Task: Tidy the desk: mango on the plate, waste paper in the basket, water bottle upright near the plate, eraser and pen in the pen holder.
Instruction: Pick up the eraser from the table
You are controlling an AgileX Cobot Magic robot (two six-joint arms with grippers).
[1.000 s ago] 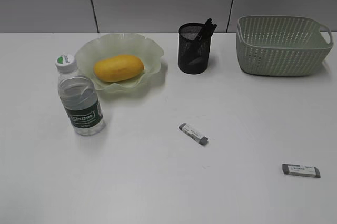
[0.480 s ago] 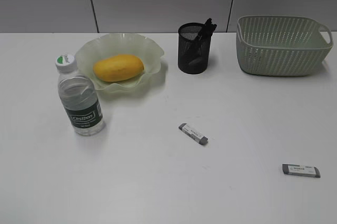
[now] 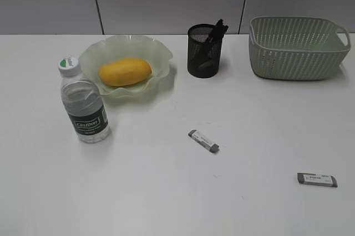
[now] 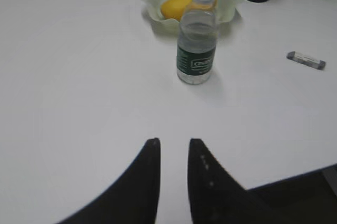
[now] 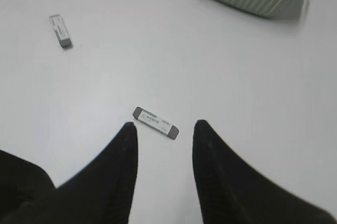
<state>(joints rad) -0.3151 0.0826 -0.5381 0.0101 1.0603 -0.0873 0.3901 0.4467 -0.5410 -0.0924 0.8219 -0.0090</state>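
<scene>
- Starting nearest you, your right gripper (image 5: 160,126) hovers over the desk (image 3: 166,191) with its jaws spread and nothing between them; a grey-and-white eraser (image 5: 155,122) lies flat on the white surface just beyond the fingertips, untouched.
- Your left gripper (image 4: 172,142) stands released too, its jaws only a narrow gap apart and empty, well short of the water bottle (image 4: 197,32).
- Take the plate (image 3: 158,53) as your landmark: the bottle stands upright just in front of its left side, white cap up.
- A second eraser (image 3: 203,140) lies on the desk in front of the plate and to its right; the first eraser sits further right and nearer you, well apart from it.
- The mango (image 3: 125,71) rests on the plate, lying on its side.
- The pen holder (image 3: 204,50) stands just right of the plate, with a dark pen top (image 3: 217,30) sticking out of it.
- The basket (image 3: 298,47) sits further right of the plate, beyond the holder; you cannot see into it from here, so the waste paper cannot be told.
</scene>
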